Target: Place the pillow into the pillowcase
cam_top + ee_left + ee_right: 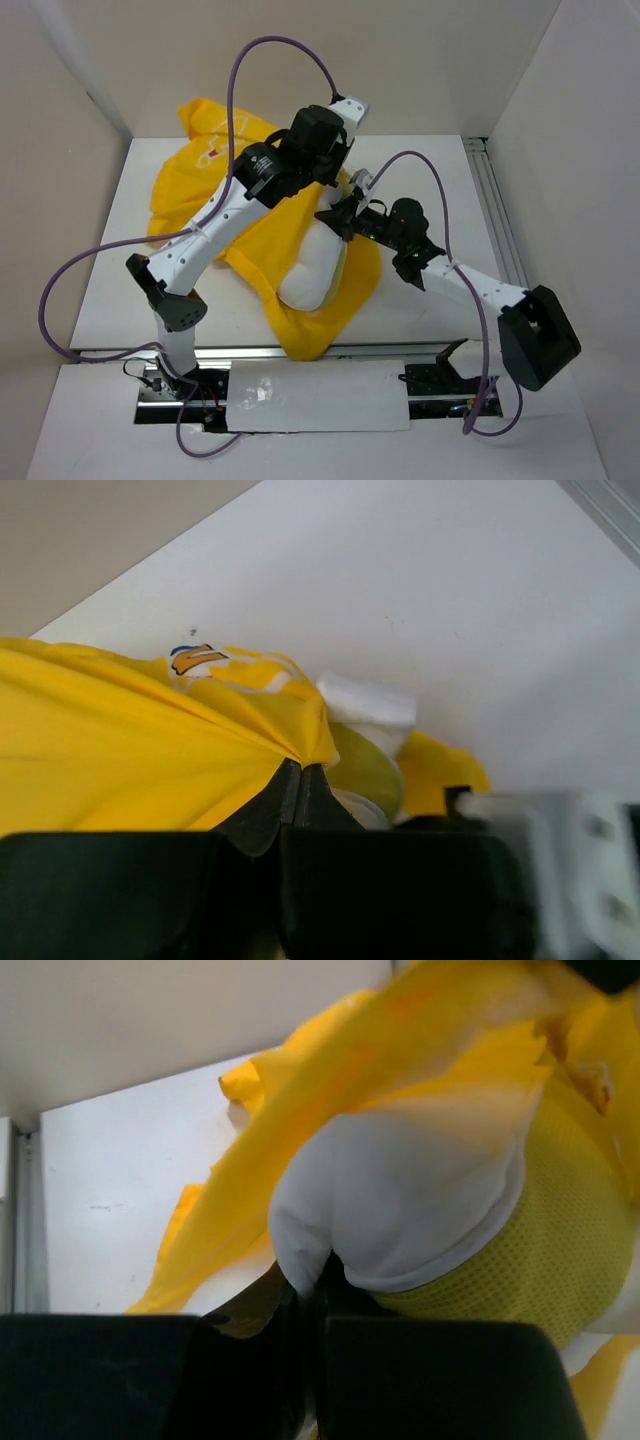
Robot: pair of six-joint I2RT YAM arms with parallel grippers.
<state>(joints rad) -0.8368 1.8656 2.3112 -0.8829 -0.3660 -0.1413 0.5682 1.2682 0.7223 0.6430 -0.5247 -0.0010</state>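
Slippage threatens if bunched cloth drags, since the left pincer point(300, 772), shut on a fold of the bright yellow fabric pillowcase point(190, 190), and the right pincer point(305, 1285), pinching the puffy white quilted pillow point(312, 270) lying mid-desk point(420, 320), hold thin edges, though bare desk lies open toward the right-hand metal rail point(493, 200).

Table point(110, 290): white flat top, pale panels point(70, 110) standing at left, rear and right. Metal rail point(497, 215) ran along right edge. Yellow pillowcase point(185, 190) lay crumpled directly on top, spread from rear left to near centre, one fold reaching near edge. White pillow point(315, 265) rested at centre on pillowcase fabric, far end uncovered, held up in right gripper; contact with bare top not discernible.
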